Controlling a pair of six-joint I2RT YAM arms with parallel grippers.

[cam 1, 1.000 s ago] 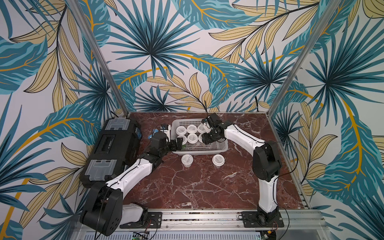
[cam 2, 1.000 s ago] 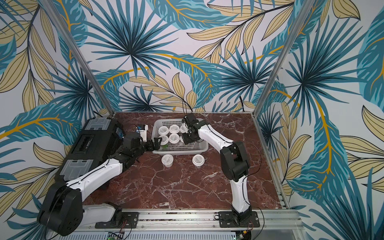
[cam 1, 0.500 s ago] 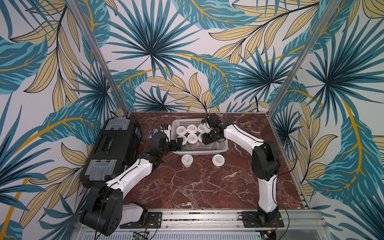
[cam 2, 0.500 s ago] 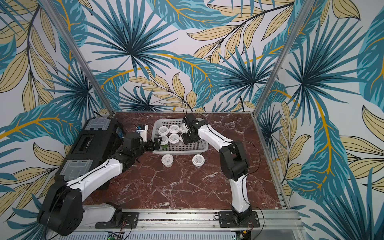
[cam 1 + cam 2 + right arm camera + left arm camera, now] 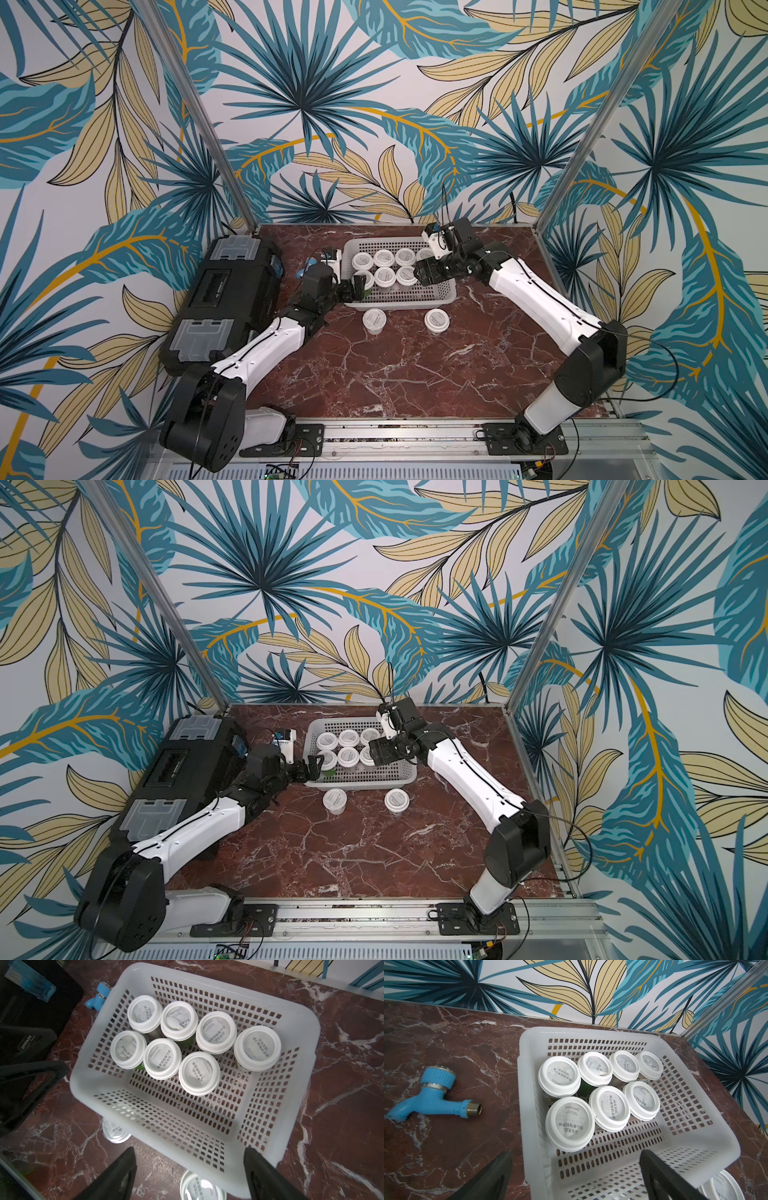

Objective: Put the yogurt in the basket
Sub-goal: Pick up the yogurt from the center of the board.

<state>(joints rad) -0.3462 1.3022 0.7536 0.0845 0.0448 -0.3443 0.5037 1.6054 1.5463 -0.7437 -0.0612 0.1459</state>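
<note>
Seven white-lidded, grey-printed yogurt cups (image 5: pixel 199 1073) upright in the basket (image 5: pixel 307 1022); left gripper (image 5: pixel 576 1154) and right gripper (image 5: pixel 190 1150) spread, apparently empty

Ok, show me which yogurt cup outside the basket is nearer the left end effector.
The left-hand cup, close by the left end effector; the other cup sits further toward the right arm.

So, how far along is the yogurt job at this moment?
Done: seven yogurt cups stand inside the basket. In hand: nothing. The left gripper and the right gripper are both open and empty at the basket. Left: one cup and a second cup stand on the table, in front of the basket.
</note>
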